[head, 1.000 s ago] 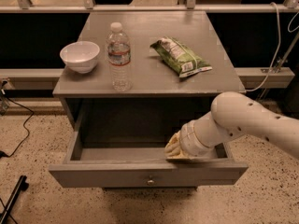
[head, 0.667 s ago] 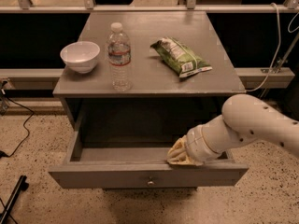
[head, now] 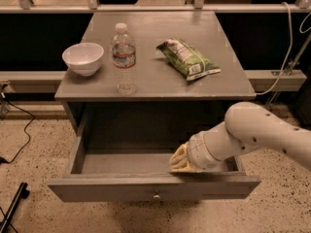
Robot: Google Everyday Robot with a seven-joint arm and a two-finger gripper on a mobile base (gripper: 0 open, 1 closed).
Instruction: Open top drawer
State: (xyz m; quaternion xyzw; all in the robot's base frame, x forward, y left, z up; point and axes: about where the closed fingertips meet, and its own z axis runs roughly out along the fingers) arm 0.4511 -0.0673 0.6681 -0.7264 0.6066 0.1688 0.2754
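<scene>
Arm covering the drawer's right corner
The gripper (head: pixel 179 160) is sitting inside the top drawer (head: pixel 150 189) at its right front, the wrist hiding that inner corner; the arm (head: pixel 272 135) is running off the right edge.

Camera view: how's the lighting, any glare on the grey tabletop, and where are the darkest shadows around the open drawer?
Camera view: even overhead light on the grey wooden tabletop, with no harsh glare; the darkest shadow fills the recess behind the open grey top drawer; the gripper, inside the drawer towards its front right, just behind the front panel, is well lit.
</scene>
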